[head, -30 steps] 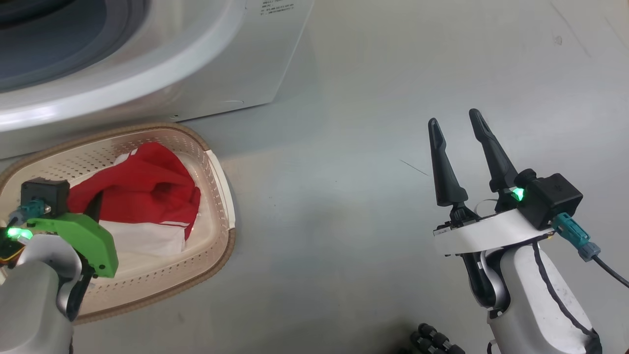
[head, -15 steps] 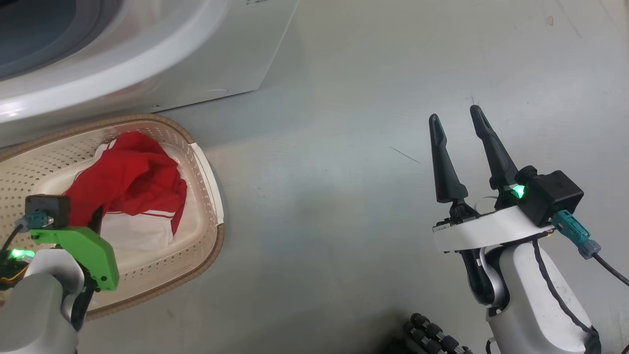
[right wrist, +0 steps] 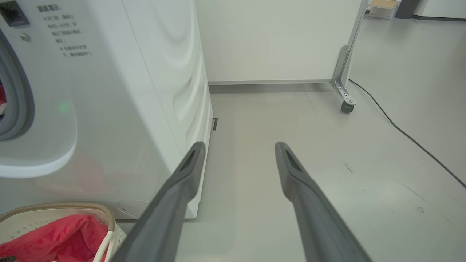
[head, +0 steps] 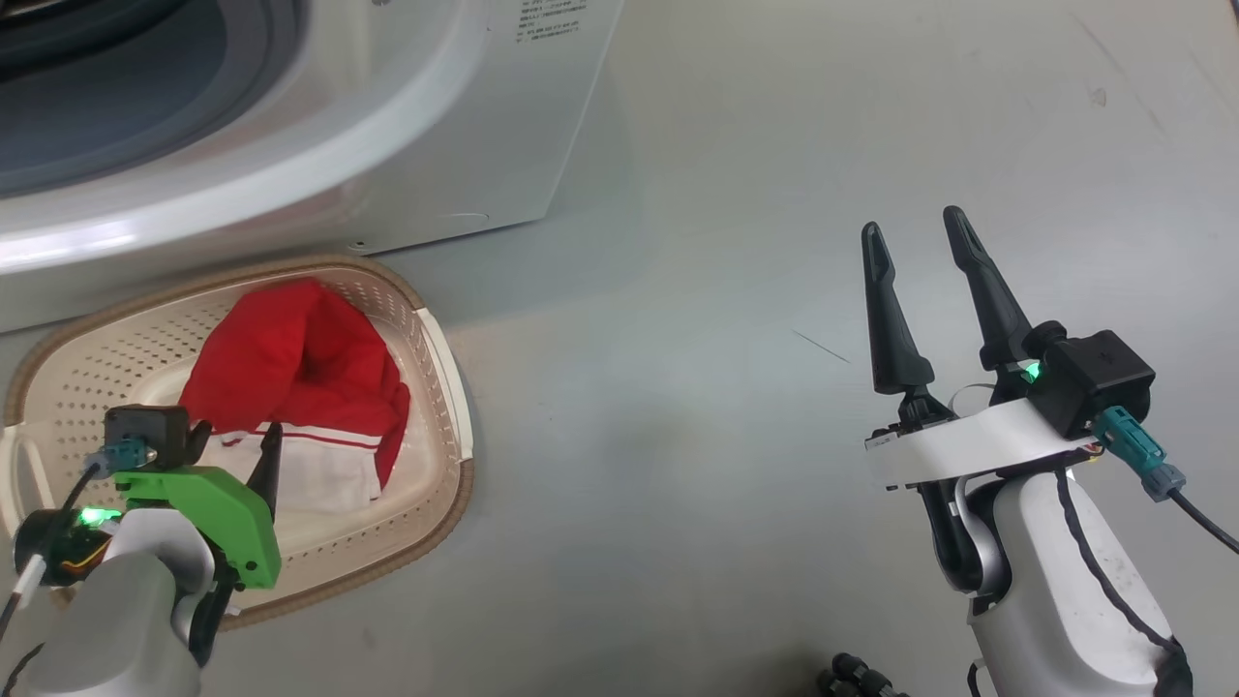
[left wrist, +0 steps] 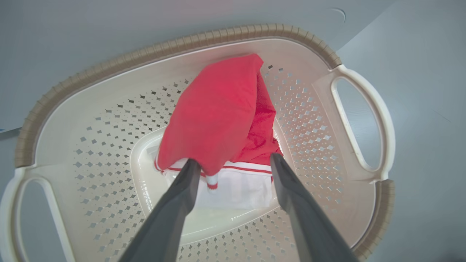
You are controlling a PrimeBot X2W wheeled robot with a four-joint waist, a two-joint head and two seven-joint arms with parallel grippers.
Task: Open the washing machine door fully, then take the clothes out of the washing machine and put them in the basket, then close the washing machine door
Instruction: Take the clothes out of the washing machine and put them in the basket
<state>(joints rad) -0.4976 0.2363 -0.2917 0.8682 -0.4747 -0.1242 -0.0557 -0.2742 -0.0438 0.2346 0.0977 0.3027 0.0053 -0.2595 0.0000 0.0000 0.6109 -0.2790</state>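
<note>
"At the lower left of the head view, what is the state of the left claw (head: 234, 440)?" asks the inspector.

"Its two fingers stand apart and grip nothing," replies the technician. "It hangs over the basket (head: 455, 503), pointing down into it. The left wrist view places both fingertips at the near edge of the clothes (left wrist: 218, 116), one on each side of a white-trimmed cuff. Contact with the fabric cannot be determined."

"Where are the clothes located?"

"They lie inside the basket. The red part is heaped up toward the far wall, and a white panel with red stripes lies flat on the basket bottom. No fabric hangs over the brown rim."

"And the basket itself?"

"It rests on the floor (head: 678, 387), just in front of the washing machine (head: 436, 126), near that machine's lower right corner. The grey rubber ring (right wrist: 22, 91) of the opening is exposed in the right wrist view."

"Report the right claw (head: 914, 225)."

"Its fingers are spread, with nothing between them. It is held over bare floor, well apart from the basket, fingers pointing past the side of the washing machine. A dark cable (right wrist: 400, 134) runs across the floor beyond it."
</note>
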